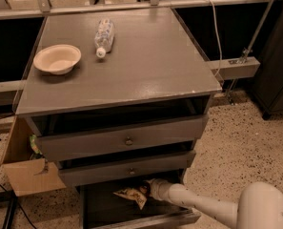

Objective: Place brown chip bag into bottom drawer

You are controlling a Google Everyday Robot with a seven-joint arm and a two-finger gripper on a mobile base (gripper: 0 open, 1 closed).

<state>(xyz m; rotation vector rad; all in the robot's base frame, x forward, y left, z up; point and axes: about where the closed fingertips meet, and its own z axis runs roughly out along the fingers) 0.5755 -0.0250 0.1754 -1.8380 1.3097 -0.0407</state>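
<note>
Camera view shows the brown chip bag inside the open bottom drawer, over the middle of its dark floor. The gripper reaches into that drawer from the right and meets the bag's right end; whether it grips the bag cannot be told.

The gripper is placed inside the bottom drawer, close under the front of the middle drawer, by which the way at 12 o'clock is closed. At 9 o'clock the brown chip bag is met just beside it, and bare dark floor is left beyond the bag. At 6 o'clock the drawer's front wall is raised. The 4 o'clock approach is taken up by the arm.
</note>
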